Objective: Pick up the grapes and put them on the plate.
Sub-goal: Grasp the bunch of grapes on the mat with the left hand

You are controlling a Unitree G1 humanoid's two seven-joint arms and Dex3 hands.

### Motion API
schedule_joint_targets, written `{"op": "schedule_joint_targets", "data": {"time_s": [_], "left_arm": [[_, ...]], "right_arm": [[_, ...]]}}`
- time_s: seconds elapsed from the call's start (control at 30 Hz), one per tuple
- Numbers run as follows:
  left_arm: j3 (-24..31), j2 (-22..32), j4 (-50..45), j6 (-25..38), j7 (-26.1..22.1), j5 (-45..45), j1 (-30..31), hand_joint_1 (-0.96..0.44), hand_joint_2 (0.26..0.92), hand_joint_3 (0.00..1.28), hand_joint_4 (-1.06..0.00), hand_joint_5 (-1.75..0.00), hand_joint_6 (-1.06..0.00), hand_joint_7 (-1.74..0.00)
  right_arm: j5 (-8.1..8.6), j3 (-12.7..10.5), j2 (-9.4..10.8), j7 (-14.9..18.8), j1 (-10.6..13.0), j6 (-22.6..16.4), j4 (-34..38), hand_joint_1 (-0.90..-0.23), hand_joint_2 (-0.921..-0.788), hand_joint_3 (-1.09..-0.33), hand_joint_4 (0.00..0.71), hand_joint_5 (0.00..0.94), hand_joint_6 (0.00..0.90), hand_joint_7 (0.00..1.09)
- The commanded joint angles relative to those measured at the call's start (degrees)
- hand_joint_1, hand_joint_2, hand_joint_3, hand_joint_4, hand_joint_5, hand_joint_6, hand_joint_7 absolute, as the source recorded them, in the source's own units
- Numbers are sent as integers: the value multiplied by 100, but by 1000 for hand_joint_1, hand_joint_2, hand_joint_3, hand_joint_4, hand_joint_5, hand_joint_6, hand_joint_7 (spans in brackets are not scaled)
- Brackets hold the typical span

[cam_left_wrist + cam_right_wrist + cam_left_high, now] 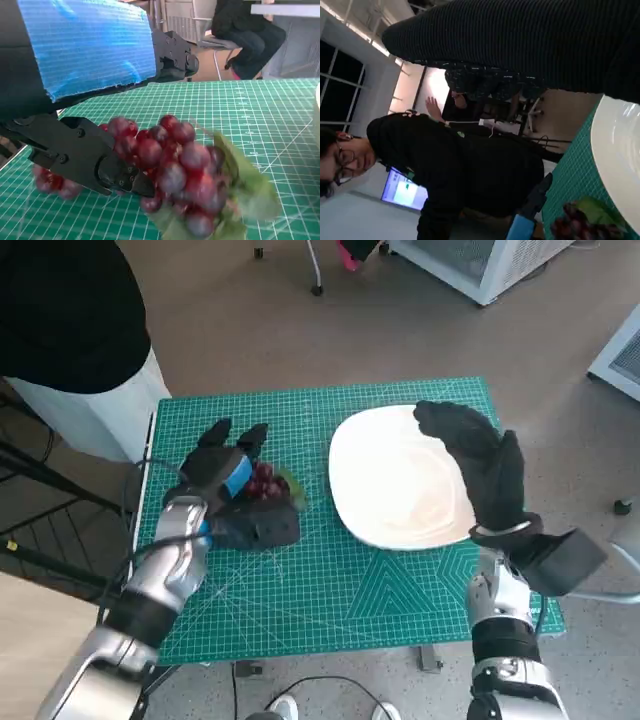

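Left hand (225,480) is open beside the grapes (268,483) on the green surface (330,590) while the empty right hand (480,462), fingers apart, is hovering over the plate (395,480)

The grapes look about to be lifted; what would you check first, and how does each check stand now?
1. Left hand at the grapes: ok.
2. Fingers closed around the bunch: not ok; one lies against it.
3. Plate bare where the grapes would land: ok.
4. Right hand away from the landing spot: not ok; it hangs over the plate's right side.
5. Green mat between grapes and plate free: ok.
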Motion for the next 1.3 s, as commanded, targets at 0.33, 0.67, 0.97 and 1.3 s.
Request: {"op": "schedule_joint_targets", "data": {"time_s": [0.33, 0.67, 0.97, 1.3], "left_arm": [[-252, -329, 1379, -370, 105, -146, -742, -392, 761, 1, -131, -4, -257, -5], [-257, -485, 2108, -648, 175, -358, -975, -370, 759, 0, -138, -3, -277, -10], [-295, -523, 2425, -831, 301, -413, -1025, -343, 758, 0, -154, -7, -300, -15], [-313, -536, 2766, -947, 557, -480, -1070, -110, 821, 9, -578, -77, -631, -84]], "right_arm": [[46, -68, -112, 65, 106, 9, 70, -599, -921, -604, 312, 1, 355, 16], [48, -117, -163, 66, 113, -30, 76, -581, -921, -602, 314, 2, 354, 13], [60, -137, -173, 68, 122, -56, 65, -579, -921, -602, 316, 2, 355, 11], [156, -210, -252, 93, 146, -83, -30, -592, -921, -603, 315, 1, 352, 8]]}}
